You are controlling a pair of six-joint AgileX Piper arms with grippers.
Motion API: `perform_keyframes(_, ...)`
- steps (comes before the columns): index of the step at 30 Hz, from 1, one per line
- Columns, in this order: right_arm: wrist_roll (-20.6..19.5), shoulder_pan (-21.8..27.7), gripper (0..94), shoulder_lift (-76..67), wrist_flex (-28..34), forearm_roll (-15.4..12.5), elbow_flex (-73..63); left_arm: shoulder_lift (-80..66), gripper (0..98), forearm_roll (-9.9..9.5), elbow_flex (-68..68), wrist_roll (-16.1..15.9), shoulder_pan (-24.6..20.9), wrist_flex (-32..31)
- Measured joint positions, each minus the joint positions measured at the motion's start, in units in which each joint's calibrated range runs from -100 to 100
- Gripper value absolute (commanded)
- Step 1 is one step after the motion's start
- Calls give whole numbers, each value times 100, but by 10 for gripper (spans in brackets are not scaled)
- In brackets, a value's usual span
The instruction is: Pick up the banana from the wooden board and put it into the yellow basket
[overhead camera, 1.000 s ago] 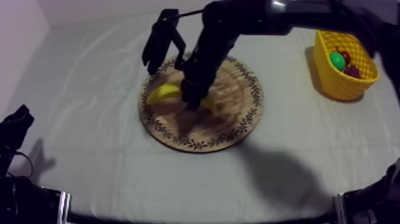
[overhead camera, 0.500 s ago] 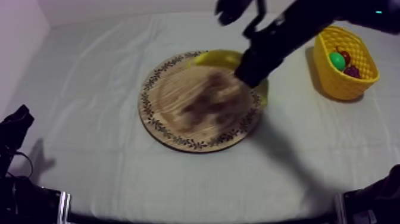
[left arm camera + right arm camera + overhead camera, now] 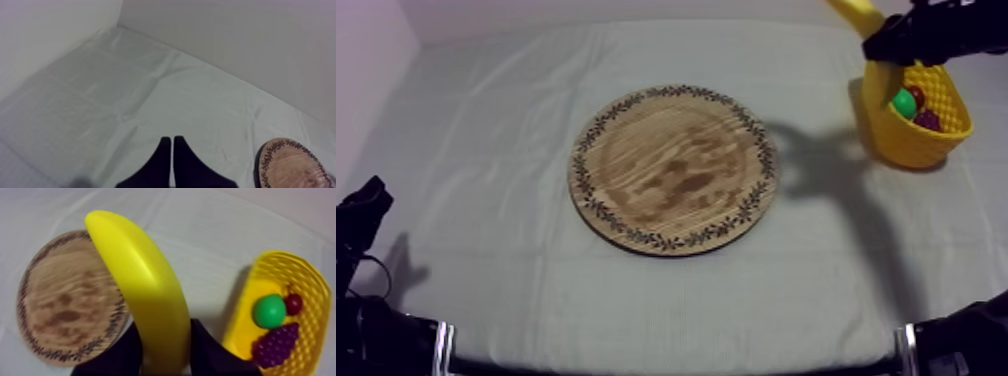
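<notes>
A: Where is the banana [image 3: 145, 288]?

B: Off the round wooden board [image 3: 674, 170] and up in the air. The right end effector [image 3: 165, 355] is clamped on its lower part, one black finger on each side, and the free end sticks out well past the fingers.

A: And relative to the yellow basket [image 3: 911, 140]?

B: In the top view the right end effector is at the basket's far left rim, and the banana's yellow tip pokes out beyond it. Whether the banana is right over the opening, I cannot tell. From the right wrist, the board shows at one side of the banana and the basket at the other.

A: What is in the basket?

B: A round green fruit [image 3: 269, 310], a small red fruit [image 3: 293, 304] touching it, and a bunch of grapes [image 3: 275, 343] beside both.

A: The left end effector [image 3: 172, 150]?

B: Fingers pressed together into a narrow wedge, gripping nothing. It sits low over the grey-white cloth [image 3: 486, 150] at the left side of the desk, with the board well off to its right
</notes>
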Motion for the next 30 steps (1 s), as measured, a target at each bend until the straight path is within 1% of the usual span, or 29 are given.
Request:
perform_keyframes(4, -4, 538, 180, 205, -119, -25, -78, 0, 1, 0, 0, 0, 0, 0)
perform_keyframes(7, -32, 880, 179, 367, -380, -37, -88, 0, 1, 0, 0, 0, 0, 0)
perform_keyframes(11, -26, 1224, 182, 644, -604, -43, -75, 0, 1, 0, 0, 0, 0, 0)
perform_keyframes(15, -58, 1371, 193, 913, -829, 8, 0, 0, 1, 0, 0, 0, 0, 0)
perform_keyframes(21, -156, 1374, 214, 1379, -1165, 113, 10, 0, 1, 0, 0, 0, 0, 0)
perform_keyframes(23, -213, 1384, 251, 1548, -1257, 157, -35, 0, 1, 0, 0, 0, 0, 0)
perform_keyframes(24, -236, 1392, 288, 1614, -1277, 187, -63, 0, 1, 0, 0, 0, 0, 0)
perform_keyframes(28, -302, 1405, 491, 1809, -1413, 266, -84, 0, 1, 0, 0, 0, 0, 0)
perform_keyframes(30, -330, 1400, 568, 1825, -1482, 303, -84, 0, 1, 0, 0, 0, 0, 0)
